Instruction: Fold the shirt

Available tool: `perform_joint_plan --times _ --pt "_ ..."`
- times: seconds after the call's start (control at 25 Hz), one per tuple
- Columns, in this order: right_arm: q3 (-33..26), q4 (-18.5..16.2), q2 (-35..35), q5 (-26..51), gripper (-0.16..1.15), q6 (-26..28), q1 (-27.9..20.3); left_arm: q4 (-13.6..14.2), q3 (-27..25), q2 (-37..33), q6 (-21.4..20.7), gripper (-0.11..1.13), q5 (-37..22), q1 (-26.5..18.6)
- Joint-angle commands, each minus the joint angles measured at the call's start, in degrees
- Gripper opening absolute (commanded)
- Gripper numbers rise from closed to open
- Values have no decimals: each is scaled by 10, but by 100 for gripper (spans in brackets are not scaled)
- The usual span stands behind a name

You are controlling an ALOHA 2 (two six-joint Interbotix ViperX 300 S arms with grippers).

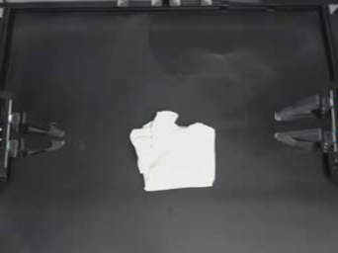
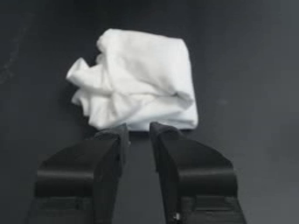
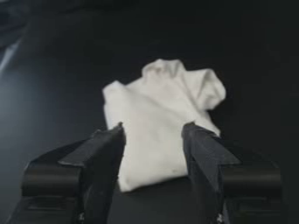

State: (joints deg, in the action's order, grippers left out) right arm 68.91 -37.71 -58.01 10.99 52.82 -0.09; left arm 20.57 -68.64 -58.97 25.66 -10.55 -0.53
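The white shirt (image 1: 178, 155) lies in the middle of the table as a compact bundle. Its right side is flat and squared, while its left side and top are crumpled. My left gripper (image 1: 58, 138) is drawn back at the table's left edge, open by a narrow gap and holding nothing. At the right edge my right gripper (image 1: 278, 127) is also drawn back, open wider and holding nothing. Each wrist view looks across the table at the shirt (image 2: 143, 78) (image 3: 158, 109), which lies beyond the left gripper (image 2: 139, 131) and the right gripper (image 3: 153, 131), apart from both.
The dark table (image 1: 86, 74) is bordered by a frame rail (image 1: 172, 6) along the far edge and by the arm mounts at both sides. Nothing else lies on it.
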Motion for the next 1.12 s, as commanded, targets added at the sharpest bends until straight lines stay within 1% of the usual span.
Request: perform_joint_plan --times 0.04,0.28,0.44,0.64,0.84,1.12 --pt "-6 -4 2 -3 80 0 1 2 1 -2 -1 67 6 0" --pt "4 -8 -4 -4 80 0 0 2 -5 -18 -1 67 9 0" --pt "11 -16 -26 -4 80 2 0 2 -10 -28 -2 67 10 0" --pt "25 -17 -54 -2 80 3 0 4 -20 -47 -2 67 17 0" --pt "26 -34 -64 1 80 5 0 6 -26 -62 -2 67 18 0" --pt "29 -43 -71 3 80 5 -4 12 -28 -70 -2 67 18 -3"
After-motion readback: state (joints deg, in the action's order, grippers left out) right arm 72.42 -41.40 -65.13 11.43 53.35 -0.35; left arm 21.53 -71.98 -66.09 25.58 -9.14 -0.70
